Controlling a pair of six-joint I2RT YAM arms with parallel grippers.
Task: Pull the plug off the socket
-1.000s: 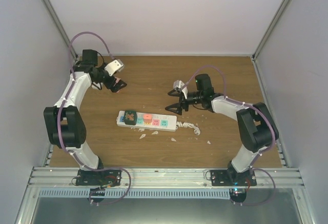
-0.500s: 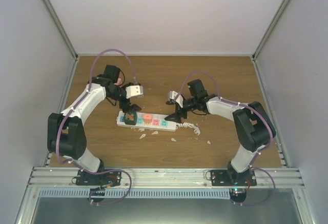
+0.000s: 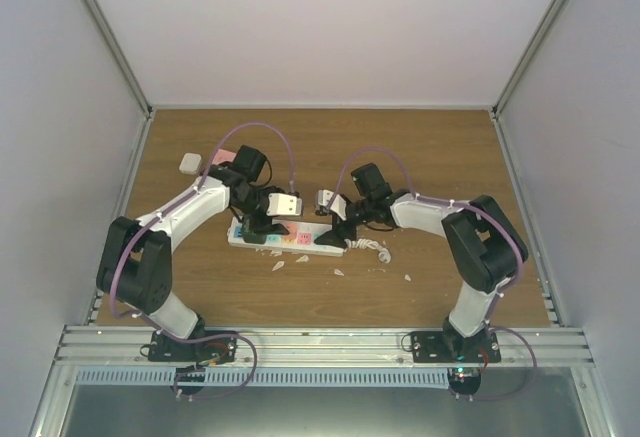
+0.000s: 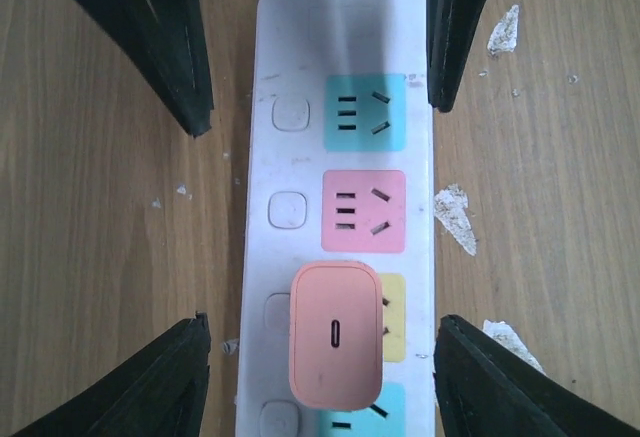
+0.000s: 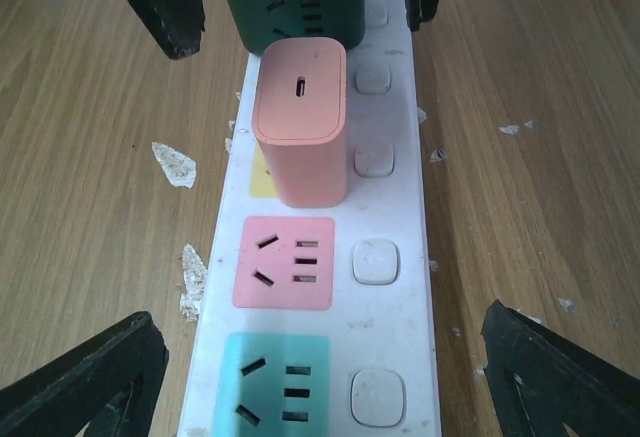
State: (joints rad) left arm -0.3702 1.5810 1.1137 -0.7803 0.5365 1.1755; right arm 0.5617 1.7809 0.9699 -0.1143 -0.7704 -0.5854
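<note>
Left gripper is partly open, holding nothing, with 1 finger on each side of the power strip and the orange plug right between them. Right gripper is spread open and empty, straddling the strip from the cord end, above the bare pink and teal outlets. The 2 grippers face each other over the strip and are really near one another.

The strip lies flat on the table, about mid-table, with the orange plug seated in the yellow outlet and a dark green plug just beside it on the far side from the cord.

My worries from here:
- Nothing is pinning the strip. If I pull up on a plug, I think the whole strip comes along.
- The fingers are set wider than the strip, not the plug. Close too low and I'd clamp the strip's sides instead.
- There are 2 plugs side by side, so a finger could wedge against the wrong one.
- With the arms this crowded, 1 sloppy move could knock the fingers together.

The white scraps lying beside the strip look harmless.
</note>
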